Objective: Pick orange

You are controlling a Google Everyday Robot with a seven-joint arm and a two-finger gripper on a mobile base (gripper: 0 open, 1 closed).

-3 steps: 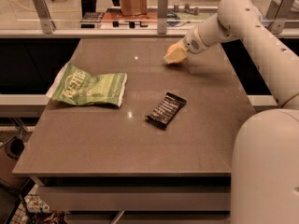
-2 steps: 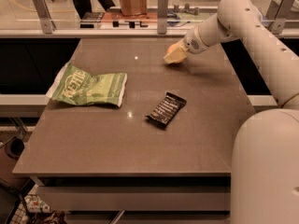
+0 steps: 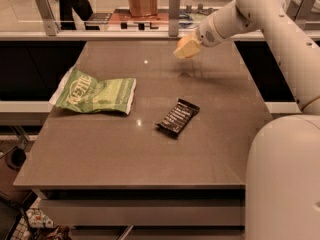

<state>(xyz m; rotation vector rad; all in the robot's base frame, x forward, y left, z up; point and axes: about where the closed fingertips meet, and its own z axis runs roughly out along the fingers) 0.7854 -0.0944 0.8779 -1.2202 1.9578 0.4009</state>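
Observation:
My gripper (image 3: 187,46) is over the far part of the table, at the end of the white arm that reaches in from the upper right. It is shut on the orange (image 3: 182,50), a small orange-yellow lump at its tip, and holds it a little above the tabletop. A faint shadow lies on the table right below it. The gripper hides much of the fruit.
A black snack bar (image 3: 177,117) lies mid-table, nearer me than the gripper. A green chip bag (image 3: 95,92) lies at the left. The brown table (image 3: 125,159) has a glass rail along its far edge. My white arm and base (image 3: 285,174) fill the right side.
The gripper has risen from the tabletop with the orange in it, staying at about the same spot. The snack bar and chip bag have not moved.

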